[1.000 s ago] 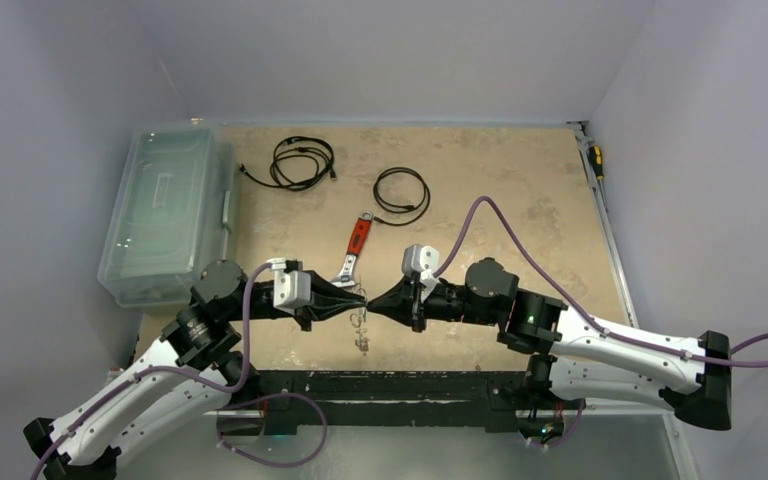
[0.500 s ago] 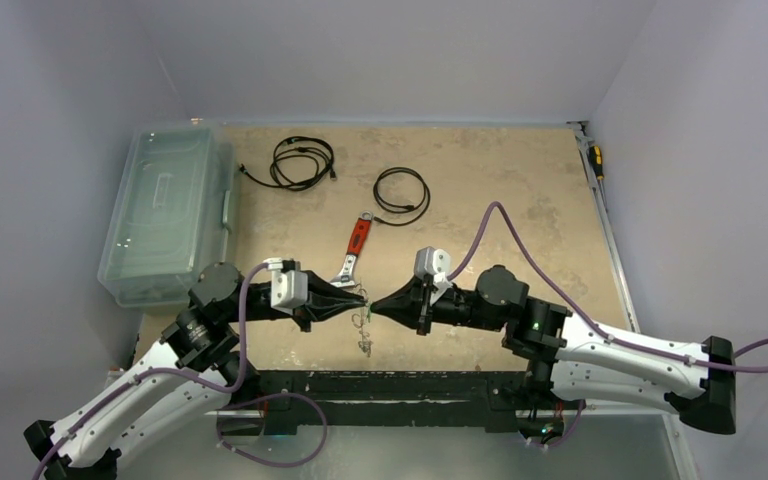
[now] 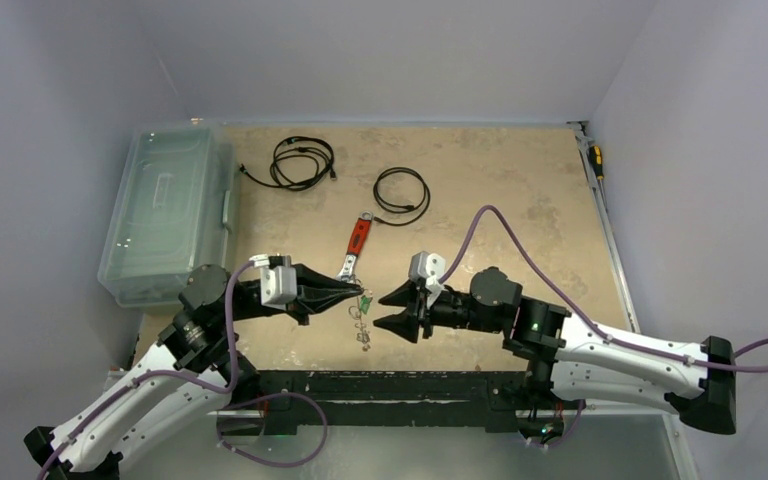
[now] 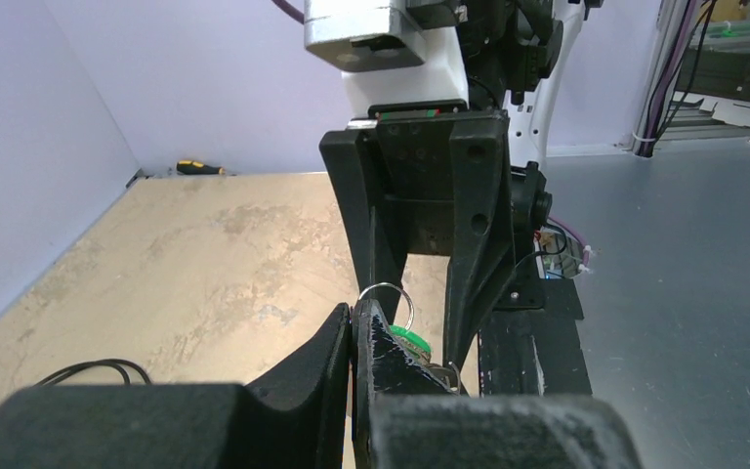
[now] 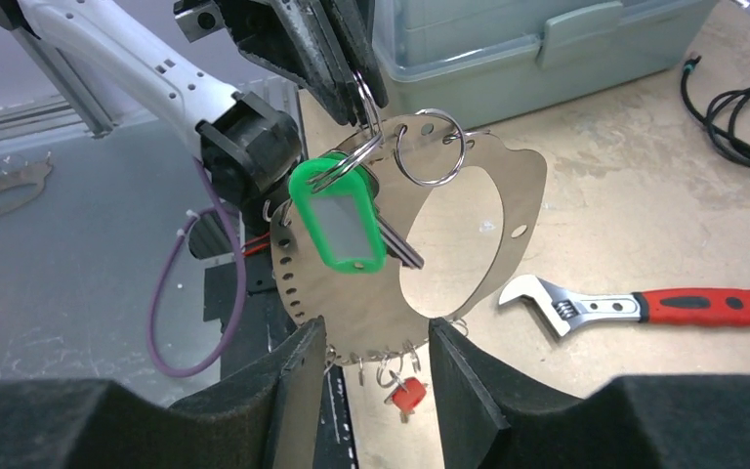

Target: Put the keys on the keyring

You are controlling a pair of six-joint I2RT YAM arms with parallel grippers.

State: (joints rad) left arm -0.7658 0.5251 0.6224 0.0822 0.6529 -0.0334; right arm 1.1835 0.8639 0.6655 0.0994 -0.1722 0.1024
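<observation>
Above the near tabletop [image 3: 520,170], left fingers [image 3: 338,290] pinched the keyring [image 5: 524,205] carrying a green-tagged key [image 5: 338,223], tag window plain grey; right fingers [image 3: 397,297] spread apart.

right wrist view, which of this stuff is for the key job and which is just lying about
For the job: keyring, green key, red key.
Lying about: wrench, cable, plastic box.
</observation>
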